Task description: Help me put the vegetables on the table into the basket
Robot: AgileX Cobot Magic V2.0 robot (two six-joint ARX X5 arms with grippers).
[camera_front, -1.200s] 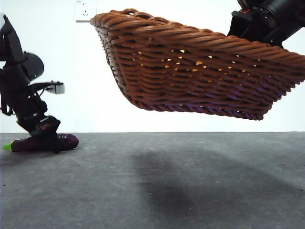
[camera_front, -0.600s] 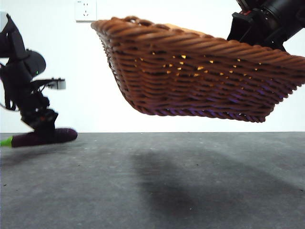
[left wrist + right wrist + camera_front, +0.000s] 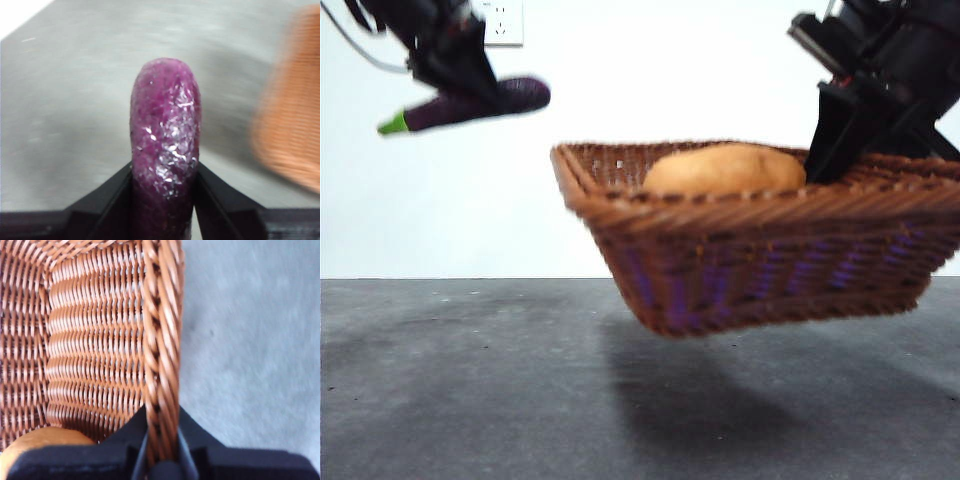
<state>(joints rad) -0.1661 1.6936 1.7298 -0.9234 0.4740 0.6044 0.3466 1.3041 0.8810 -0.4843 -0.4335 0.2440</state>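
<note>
While airborne: left gripper (image 3: 162,192) clamps eggplant (image 3: 165,140) | right gripper (image 3: 162,440) pinches basket (image 3: 160,340) rim (potato (image 3: 725,168) inside)

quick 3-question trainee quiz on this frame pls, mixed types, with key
1. True or false: the basket rests flat on the table.
2. What does the left gripper hold?
A. corn cob
B. eggplant
C. potato
3. Fill in: the right gripper is clamped on the basket's ____.

Key:
1. False. It hangs in the air above its shadow, held by the right gripper.
2. B. Its jaws are shut on the purple eggplant, high up and beside the basket, not yet over it.
3. Rim. The potato already lies inside the basket.
</note>
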